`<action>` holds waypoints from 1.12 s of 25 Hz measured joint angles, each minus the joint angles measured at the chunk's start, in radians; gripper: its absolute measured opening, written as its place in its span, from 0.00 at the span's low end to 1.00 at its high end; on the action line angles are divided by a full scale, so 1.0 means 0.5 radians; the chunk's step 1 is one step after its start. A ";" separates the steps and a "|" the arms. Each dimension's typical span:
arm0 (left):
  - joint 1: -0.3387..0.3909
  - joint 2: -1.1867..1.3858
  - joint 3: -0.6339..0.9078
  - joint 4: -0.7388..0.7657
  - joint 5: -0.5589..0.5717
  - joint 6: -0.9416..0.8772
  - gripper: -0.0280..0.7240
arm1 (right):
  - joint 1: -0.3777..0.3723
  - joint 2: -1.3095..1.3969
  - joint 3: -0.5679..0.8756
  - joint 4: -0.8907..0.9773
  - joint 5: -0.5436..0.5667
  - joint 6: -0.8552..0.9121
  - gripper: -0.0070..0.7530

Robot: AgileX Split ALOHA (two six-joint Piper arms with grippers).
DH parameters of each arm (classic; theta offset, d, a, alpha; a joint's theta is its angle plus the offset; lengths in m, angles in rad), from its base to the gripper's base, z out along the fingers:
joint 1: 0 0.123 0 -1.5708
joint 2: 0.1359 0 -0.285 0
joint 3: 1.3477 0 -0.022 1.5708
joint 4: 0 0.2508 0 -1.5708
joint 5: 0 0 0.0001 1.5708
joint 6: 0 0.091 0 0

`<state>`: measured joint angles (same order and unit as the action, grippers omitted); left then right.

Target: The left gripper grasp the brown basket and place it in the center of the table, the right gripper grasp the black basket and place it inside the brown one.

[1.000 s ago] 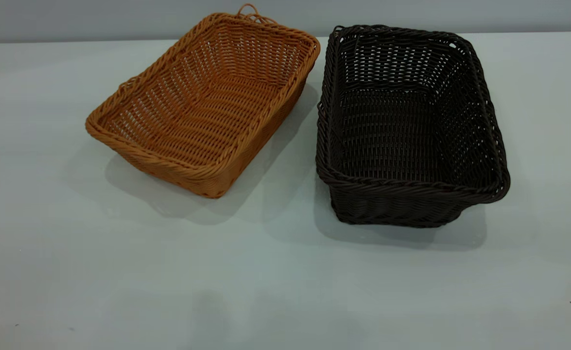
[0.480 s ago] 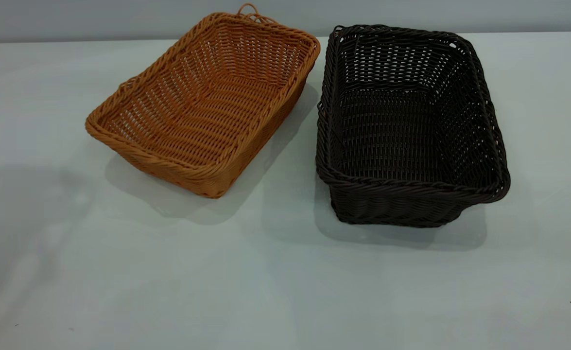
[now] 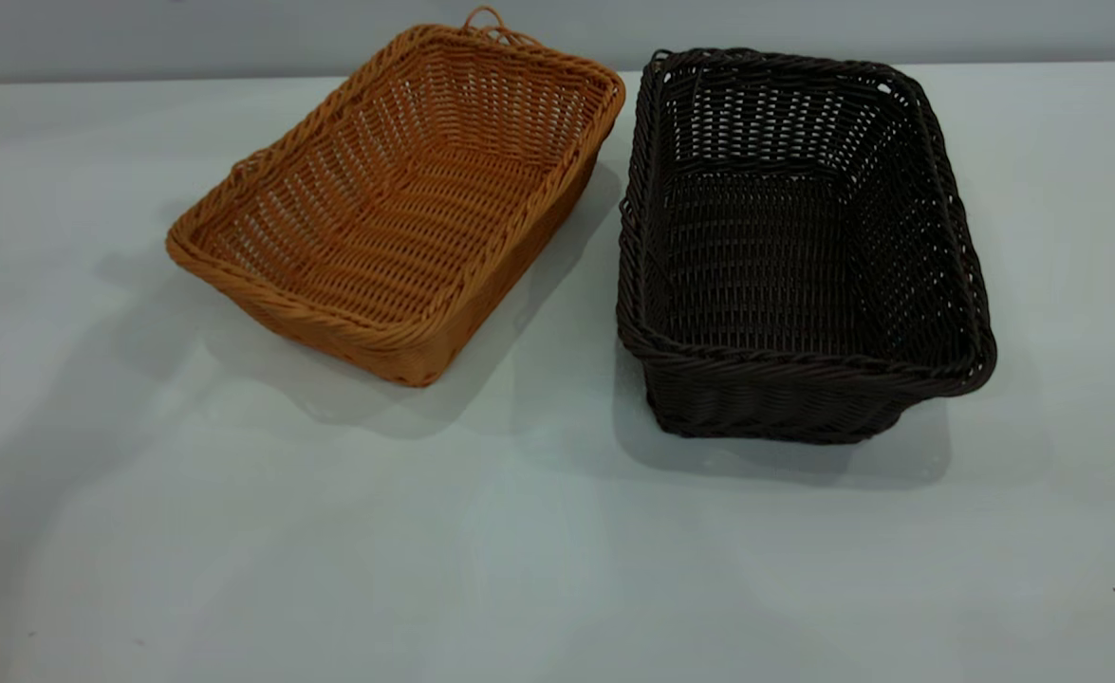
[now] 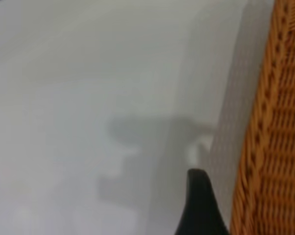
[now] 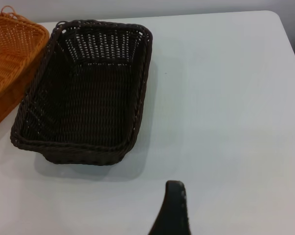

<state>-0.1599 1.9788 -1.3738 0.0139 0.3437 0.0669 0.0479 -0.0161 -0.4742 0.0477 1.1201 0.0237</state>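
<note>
Brown basket (image 3: 396, 204) sits on the table (image 3: 234, 531), upright, mouth up. Long axis runs diagonally: one short end w/ loop handle (image 3: 489, 24) toward the far table edge, the other short end nearer the camera and farther from the black basket (image 3: 799, 251). Black basket is beside it, also upright on the table, long axis roughly straight from far edge toward camera. The two far corners nearly meet, gap there very narrow; toward the near ends the gap widens into a wedge of bare table. Neither basket is inside the other.

Room: wide bare tabletop in front of both baskets; bare strip on the brown basket's outer side, and another beyond the black basket's outer side. Both far ends sit close to the far table edge.

Left gripper (image 4: 201, 205): only one dark finger tip shows in the left wrist view, above the table just beside the brown basket's braided rim, not touching it; can't tell if its jaws are spread or closed. Nothing seen held.

Right gripper (image 5: 171, 210): one dark finger tip in the right wrist view, over bare table, well apart from the black basket's near short end; jaw state can't tell either.
</note>
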 joint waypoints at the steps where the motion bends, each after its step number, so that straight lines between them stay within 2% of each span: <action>1: 0.000 0.066 -0.054 -0.003 0.003 0.006 0.65 | 0.000 0.000 0.000 0.000 0.000 0.000 0.78; 8: -0.030 0.421 -0.382 -0.048 0.056 0.170 0.65 | 0.000 0.000 0.000 0.002 0.000 0.091 0.78; 14: -0.112 0.611 -0.523 -0.065 0.089 0.251 0.65 | 0.000 0.153 0.000 0.009 -0.018 0.139 0.78; 18: -0.149 0.690 -0.529 -0.067 0.069 0.255 0.65 | 0.000 0.412 -0.031 0.054 -0.071 0.152 0.78; 28: -0.167 0.884 -0.560 -0.065 -0.049 0.255 0.65 | 0.000 1.320 -0.339 0.234 -0.192 0.082 0.78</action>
<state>-0.2433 2.4210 -1.6540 -0.0186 0.3193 0.1945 0.0479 0.6437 -0.6439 0.1648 1.0243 0.0649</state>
